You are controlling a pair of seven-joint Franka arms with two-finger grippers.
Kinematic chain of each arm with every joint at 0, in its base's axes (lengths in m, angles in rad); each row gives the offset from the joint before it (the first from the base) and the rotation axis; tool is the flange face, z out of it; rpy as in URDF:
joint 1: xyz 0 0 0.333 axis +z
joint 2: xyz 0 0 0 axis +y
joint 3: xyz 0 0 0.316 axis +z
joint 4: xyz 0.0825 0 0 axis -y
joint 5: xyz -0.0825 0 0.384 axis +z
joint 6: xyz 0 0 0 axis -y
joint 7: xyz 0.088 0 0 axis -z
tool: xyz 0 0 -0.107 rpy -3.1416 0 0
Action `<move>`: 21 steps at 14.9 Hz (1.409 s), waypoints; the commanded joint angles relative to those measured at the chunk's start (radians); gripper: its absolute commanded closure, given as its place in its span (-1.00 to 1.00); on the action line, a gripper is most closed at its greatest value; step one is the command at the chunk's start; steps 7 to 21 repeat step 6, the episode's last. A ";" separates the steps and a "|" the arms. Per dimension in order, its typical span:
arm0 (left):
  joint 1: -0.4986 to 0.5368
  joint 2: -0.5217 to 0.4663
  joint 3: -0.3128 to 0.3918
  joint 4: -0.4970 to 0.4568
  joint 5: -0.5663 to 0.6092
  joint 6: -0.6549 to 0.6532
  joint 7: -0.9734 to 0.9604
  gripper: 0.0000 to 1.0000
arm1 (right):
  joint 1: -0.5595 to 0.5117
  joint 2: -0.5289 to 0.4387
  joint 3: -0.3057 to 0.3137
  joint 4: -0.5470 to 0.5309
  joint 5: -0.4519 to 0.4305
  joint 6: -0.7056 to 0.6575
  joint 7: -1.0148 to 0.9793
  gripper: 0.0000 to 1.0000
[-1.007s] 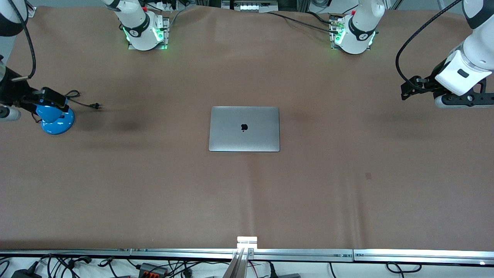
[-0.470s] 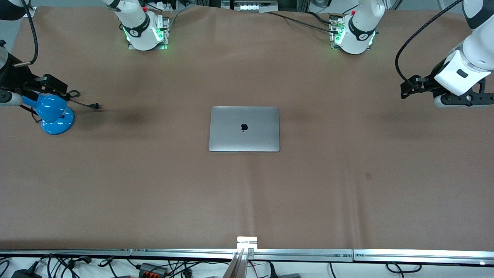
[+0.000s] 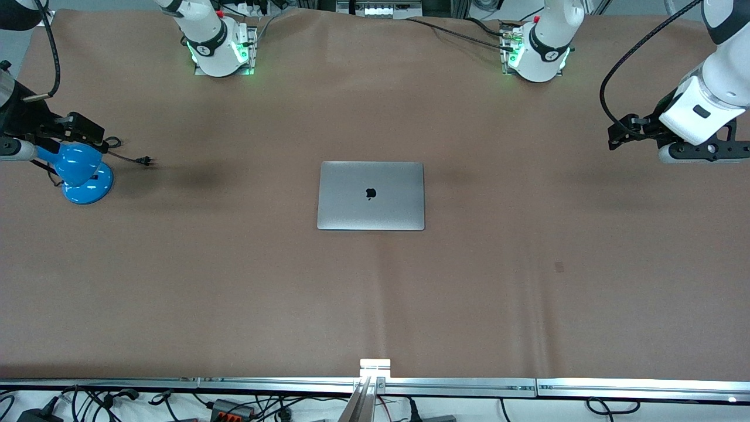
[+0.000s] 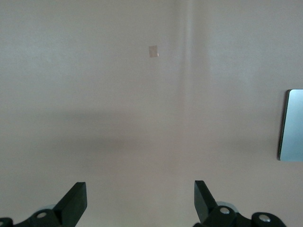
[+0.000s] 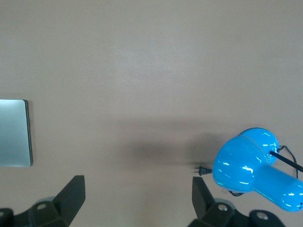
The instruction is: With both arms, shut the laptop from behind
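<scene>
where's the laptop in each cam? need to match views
Front view: the laptop lies shut, lid up, mid-table, between the two arms' ends.
Left wrist view: only a strip of its lid shows at the picture's edge.
Right wrist view: a corner part of the lid shows at the edge.
Shared landmark: the blue lamp, also in the right wrist view; not in the left wrist view.

White jointed arms (image 3: 718, 76) with black joint bands, green-lit bases (image 3: 536, 58), looping black cables (image 3: 633, 53). Black bar grippers: left gripper (image 4: 140, 201), right gripper (image 5: 138, 198), wedge-shaped black fingers (image 4: 75, 201), round screws.
</scene>
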 commanded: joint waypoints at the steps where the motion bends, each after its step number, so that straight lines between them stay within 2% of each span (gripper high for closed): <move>1: 0.000 -0.008 -0.002 0.009 -0.013 -0.028 -0.002 -1.00 | -0.011 -0.017 0.014 -0.017 -0.015 0.001 -0.003 -1.00; 21: 0.000 -0.008 -0.002 0.020 -0.014 -0.048 -0.004 -1.00 | -0.011 -0.024 0.014 -0.017 -0.015 -0.004 -0.005 -1.00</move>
